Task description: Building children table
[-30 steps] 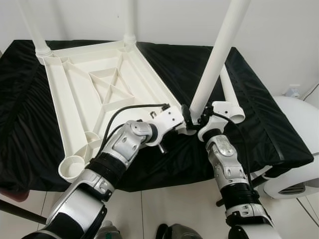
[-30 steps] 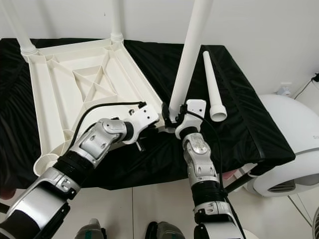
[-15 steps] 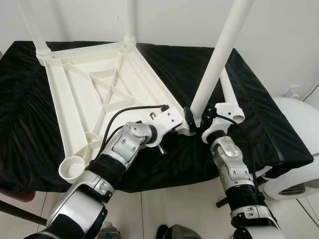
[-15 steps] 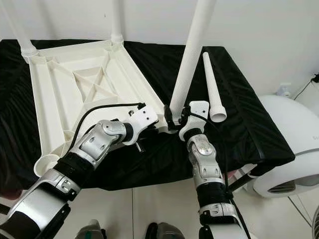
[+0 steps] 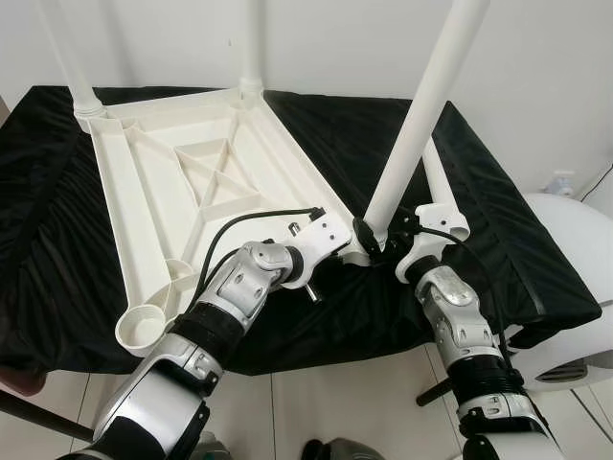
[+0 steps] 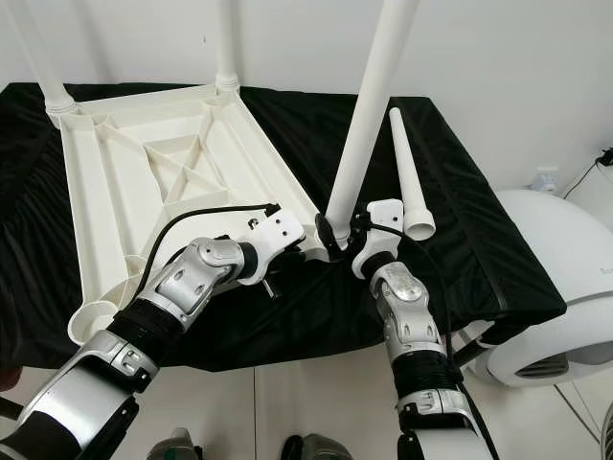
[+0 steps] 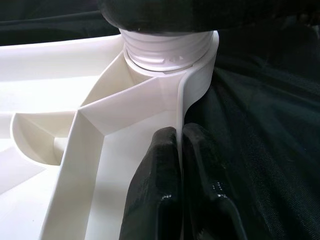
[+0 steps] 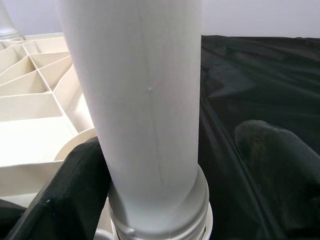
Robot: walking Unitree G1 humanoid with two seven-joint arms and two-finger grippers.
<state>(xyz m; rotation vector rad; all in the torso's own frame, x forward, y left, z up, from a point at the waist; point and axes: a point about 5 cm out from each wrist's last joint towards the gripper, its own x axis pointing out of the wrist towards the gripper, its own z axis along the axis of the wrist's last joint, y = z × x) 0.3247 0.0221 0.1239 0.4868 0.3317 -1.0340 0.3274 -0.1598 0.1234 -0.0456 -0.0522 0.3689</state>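
Standing in the tabletop (image 5: 182, 182) corner socket, the leg (image 5: 421, 110) sits between the right gripper (image 5: 375, 236) fingers; the left gripper (image 7: 180, 150) pinches the rim beside it, forearm stretched forward.

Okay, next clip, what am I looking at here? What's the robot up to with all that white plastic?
The robot is assembling a small white plastic table. The tabletop lies upside down on a black cloth. The left hand pinches the tabletop's rim beside a corner socket, steadying it. The right hand's fingers are open around the base of a table leg standing in that socket, leaning slightly. Two legs already stand at the far corners, one loose leg lies on the cloth, and the near-left socket is empty.
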